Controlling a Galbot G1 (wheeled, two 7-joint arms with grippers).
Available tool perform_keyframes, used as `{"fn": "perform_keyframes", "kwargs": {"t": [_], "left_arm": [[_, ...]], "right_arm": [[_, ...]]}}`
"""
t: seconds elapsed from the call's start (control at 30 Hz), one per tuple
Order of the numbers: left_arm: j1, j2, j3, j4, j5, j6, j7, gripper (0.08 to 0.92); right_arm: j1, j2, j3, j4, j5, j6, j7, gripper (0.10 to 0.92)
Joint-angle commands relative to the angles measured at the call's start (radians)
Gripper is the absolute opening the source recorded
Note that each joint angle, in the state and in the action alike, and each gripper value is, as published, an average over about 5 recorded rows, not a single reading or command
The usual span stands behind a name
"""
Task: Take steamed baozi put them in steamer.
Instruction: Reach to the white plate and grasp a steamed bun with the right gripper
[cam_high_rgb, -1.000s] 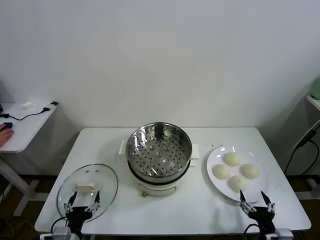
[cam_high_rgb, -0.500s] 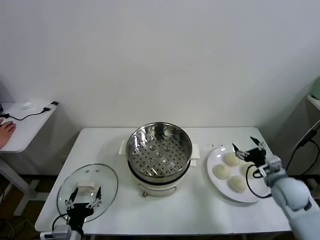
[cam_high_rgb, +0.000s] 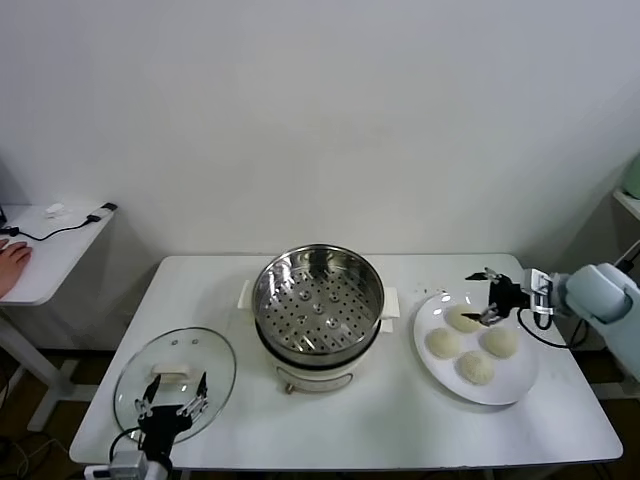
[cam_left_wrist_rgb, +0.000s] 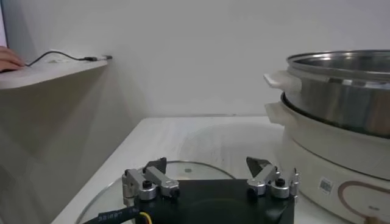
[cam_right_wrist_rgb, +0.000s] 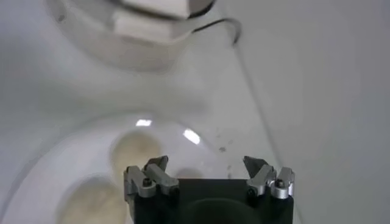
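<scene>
Several cream-white steamed baozi (cam_high_rgb: 463, 319) lie on a white plate (cam_high_rgb: 508, 384) at the table's right. The steel steamer (cam_high_rgb: 318, 300) with its perforated floor stands empty at the table's middle on a white pot base. My right gripper (cam_high_rgb: 482, 297) reaches in from the right, open, just above the far baozi and holding nothing. The right wrist view shows its open jaws (cam_right_wrist_rgb: 206, 164) over the plate (cam_right_wrist_rgb: 55, 170), with a baozi (cam_right_wrist_rgb: 135, 152) beside one finger. My left gripper (cam_high_rgb: 172, 408) rests open over the glass lid (cam_high_rgb: 175, 372) at the front left.
The glass lid (cam_left_wrist_rgb: 183, 169) lies flat under the left gripper (cam_left_wrist_rgb: 209, 167), with the steamer's pot base (cam_left_wrist_rgb: 329, 152) close beside it. A side table (cam_high_rgb: 45, 245) with a cable and a person's hand stands far left. The wall runs behind the table.
My right arm rose from the table's front right edge and swung to the plate's far side, its open gripper now above the baozi. The left arm stayed put.
</scene>
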Motion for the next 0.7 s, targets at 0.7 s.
{"fn": "perform_keyframes", "kwargs": {"t": [0.7], "left_arm": [[0.012, -0.047, -0.001, 0.025, 0.037, -0.036, 0.000, 0.823]], "right_arm": [[0.321, 0.379, -0.454, -0.480, -0.096, -0.014, -0.129, 0.823]]}}
